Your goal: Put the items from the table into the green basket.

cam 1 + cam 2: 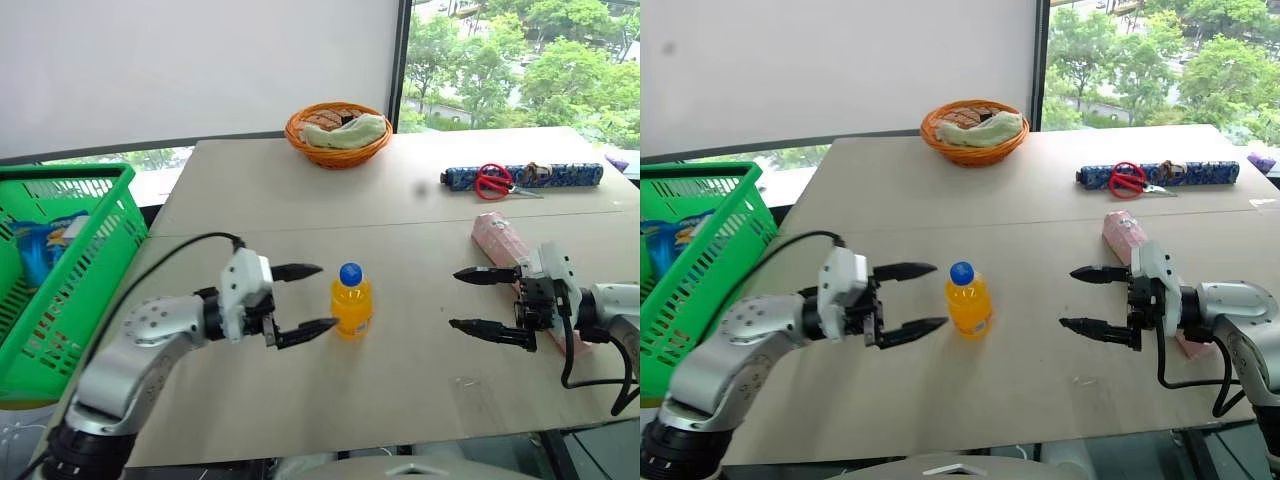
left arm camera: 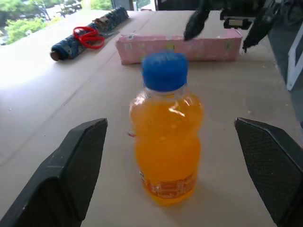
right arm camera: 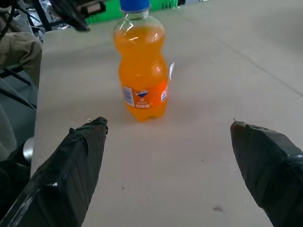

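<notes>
Standing upright near the middle of the light grey-beige tabletop point(image 1: 400, 380), the short orange-drink bottle with a blue cap point(image 1: 351, 301) sits just off the tips of the left pincer point(image 1: 305, 299), whose two black fingers are spread wide and level, empty. The right pincer point(image 1: 479, 300) is likewise spread and empty, well apart from the bottle and beside a long pink box point(image 1: 505, 243). Red-handled scissors point(image 1: 493, 181) lie on a blue patterned roll point(image 1: 560, 175) at the far side. The bright green lattice plastic basket point(image 1: 75, 260) waits off the left edge. To grasp well, I judge the left pincer should slide forward until the fingers straddle the bottle's waist, below the cap, then close squarely to avoid tipping it.
</notes>
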Controlling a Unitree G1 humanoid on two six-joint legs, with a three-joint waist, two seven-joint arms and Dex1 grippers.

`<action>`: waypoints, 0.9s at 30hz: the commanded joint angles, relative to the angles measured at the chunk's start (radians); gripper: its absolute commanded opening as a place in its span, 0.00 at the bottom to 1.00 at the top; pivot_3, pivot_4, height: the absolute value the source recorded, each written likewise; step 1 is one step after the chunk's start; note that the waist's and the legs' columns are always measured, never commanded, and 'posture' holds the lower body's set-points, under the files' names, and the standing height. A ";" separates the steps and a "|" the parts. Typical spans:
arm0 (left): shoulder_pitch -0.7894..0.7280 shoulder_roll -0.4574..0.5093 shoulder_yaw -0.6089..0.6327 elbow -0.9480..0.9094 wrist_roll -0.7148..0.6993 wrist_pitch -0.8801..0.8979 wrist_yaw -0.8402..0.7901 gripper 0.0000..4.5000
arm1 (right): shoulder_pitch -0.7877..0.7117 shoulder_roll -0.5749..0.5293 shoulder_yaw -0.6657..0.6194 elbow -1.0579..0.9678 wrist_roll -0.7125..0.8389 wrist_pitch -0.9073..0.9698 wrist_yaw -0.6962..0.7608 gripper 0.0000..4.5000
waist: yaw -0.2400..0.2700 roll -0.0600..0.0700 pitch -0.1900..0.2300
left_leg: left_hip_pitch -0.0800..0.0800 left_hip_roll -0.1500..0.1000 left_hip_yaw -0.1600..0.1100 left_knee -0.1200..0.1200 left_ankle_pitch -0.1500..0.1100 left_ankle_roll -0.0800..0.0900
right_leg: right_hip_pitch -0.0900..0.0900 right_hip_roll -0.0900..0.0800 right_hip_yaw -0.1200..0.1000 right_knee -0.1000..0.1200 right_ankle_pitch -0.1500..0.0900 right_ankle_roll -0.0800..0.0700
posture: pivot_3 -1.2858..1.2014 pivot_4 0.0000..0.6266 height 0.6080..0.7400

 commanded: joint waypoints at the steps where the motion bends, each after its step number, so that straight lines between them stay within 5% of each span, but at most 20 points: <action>1: -0.024 -0.027 -0.032 0.026 0.051 -0.064 -0.002 1.00 | -0.019 -0.006 -0.025 -0.005 0.006 -0.031 0.003 0.98 | 0.000 0.000 0.000 | 0.000 0.000 0.000 0.000 0.000 0.000 | -0.001 0.000 0.000 0.000 0.000 0.000 | 0.50 0.00 0.98; 9: -0.099 -0.129 -0.105 0.166 0.138 -0.061 0.063 1.00 | -0.033 0.005 -0.014 -0.026 0.003 -0.033 -0.032 0.98 | 0.001 0.001 0.000 | -0.002 0.002 0.000 -0.001 -0.001 0.002 | -0.001 0.001 -0.001 -0.003 0.000 0.000 | 0.50 0.00 0.98; 14: -0.120 -0.207 -0.096 0.177 0.050 -0.021 0.042 1.00 | -0.042 0.018 -0.009 -0.011 -0.029 -0.069 -0.056 0.98 | -0.002 0.001 0.000 | -0.002 0.002 0.000 -0.001 -0.001 0.003 | -0.001 0.001 0.000 -0.003 0.000 0.001 | 0.49 0.00 0.98; 27: -0.180 -0.240 -0.176 0.255 0.108 -0.001 0.030 1.00 | -0.036 0.042 -0.004 -0.015 -0.036 -0.085 -0.070 0.98 | -0.003 0.001 -0.001 | -0.002 0.002 0.000 -0.001 -0.001 0.003 | -0.001 0.001 0.000 -0.002 0.000 0.000 | 0.48 0.00 0.98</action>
